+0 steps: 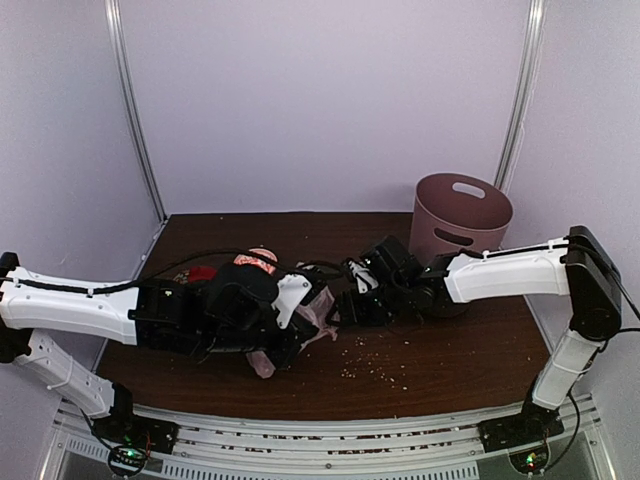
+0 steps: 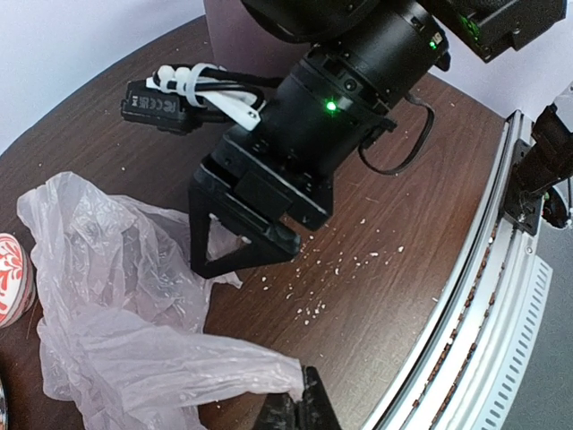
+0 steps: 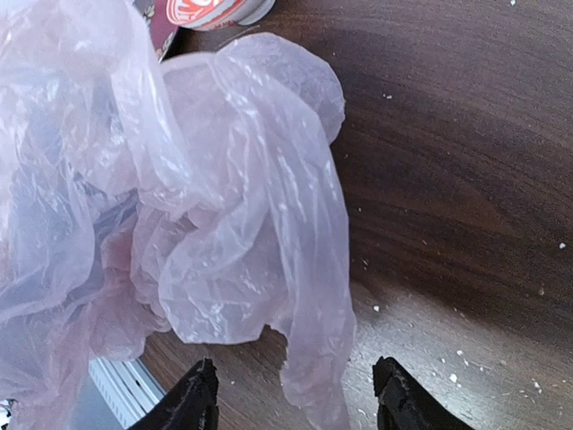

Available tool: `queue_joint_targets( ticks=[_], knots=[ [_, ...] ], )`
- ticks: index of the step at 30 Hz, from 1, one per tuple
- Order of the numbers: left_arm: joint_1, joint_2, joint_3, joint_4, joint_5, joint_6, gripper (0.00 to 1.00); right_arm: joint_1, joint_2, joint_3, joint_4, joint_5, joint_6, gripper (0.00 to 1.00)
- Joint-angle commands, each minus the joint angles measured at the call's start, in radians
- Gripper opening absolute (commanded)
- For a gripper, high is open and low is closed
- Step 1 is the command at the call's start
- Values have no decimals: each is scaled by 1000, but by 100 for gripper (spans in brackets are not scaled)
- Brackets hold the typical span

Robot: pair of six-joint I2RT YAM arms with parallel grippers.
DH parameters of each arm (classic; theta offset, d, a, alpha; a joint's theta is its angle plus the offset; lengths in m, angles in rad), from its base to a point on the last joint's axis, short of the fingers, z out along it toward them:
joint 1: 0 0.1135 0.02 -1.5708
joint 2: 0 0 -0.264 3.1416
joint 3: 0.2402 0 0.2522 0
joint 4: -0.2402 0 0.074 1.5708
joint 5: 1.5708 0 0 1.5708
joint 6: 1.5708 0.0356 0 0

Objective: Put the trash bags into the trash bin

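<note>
Bag (image 1: 322,308): thin, crinkled, pale pink and see-through. You find it hanging crumpled from your left fingers over the bench (image 1: 450,350) near the middle, between the two arms and outside the bin. Bin (image 1: 462,215): mauve-brown, round and upright, mouth open, at the back right of the bench. It stands well apart from the bag, with your right arm stretched across in front of it. Left fingers (image 2: 313,408): pressed together at the bottom of your left wrist view, with one drawn-out corner of the bag running straight into them. They appear to be pinching that corner. Right fingers (image 3: 192,403): spread wide and low over the bench. A hanging fold of the bag lies between them but is not clamped. From the left wrist you see one right fingertip touching the bag's edge. Bowl (image 1: 262,258): red and white, just behind the left wrist and beside the bag's far edge. Crumbs (image 1: 375,365): pale specks scattered on the dark wood in front of the right fingers, toward the near rail (image 2: 483,296).
</note>
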Motion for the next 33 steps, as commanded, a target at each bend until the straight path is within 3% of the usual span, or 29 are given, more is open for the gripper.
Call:
queue_joint_targets(
  ticks=[1, 10, 15, 20, 25, 28, 33],
  knots=[
    [-4, -29, 29, 47, -14, -25, 0, 9, 39, -8, 118, -1, 27, 57],
    [-4, -41, 28, 56, -41, -65, 0, 15, 50, -20, 59, 43, 35, 53],
    [-4, -42, 23, 63, -51, -73, 0, 15, 39, -53, 54, 50, 28, 31],
    [-4, -40, 17, 64, -61, -72, 0, 15, 38, -56, 36, 58, 22, 27],
    [-4, -39, 12, 58, -62, -77, 0, 15, 24, -60, 30, 79, -2, 8],
    [-4, -50, 3, 48, -73, -93, 0, 15, -18, -69, 33, 99, -21, 0],
    [-4, -78, -20, -1, -116, -170, 0, 15, -228, -100, 49, 175, -30, 0]
  ],
)
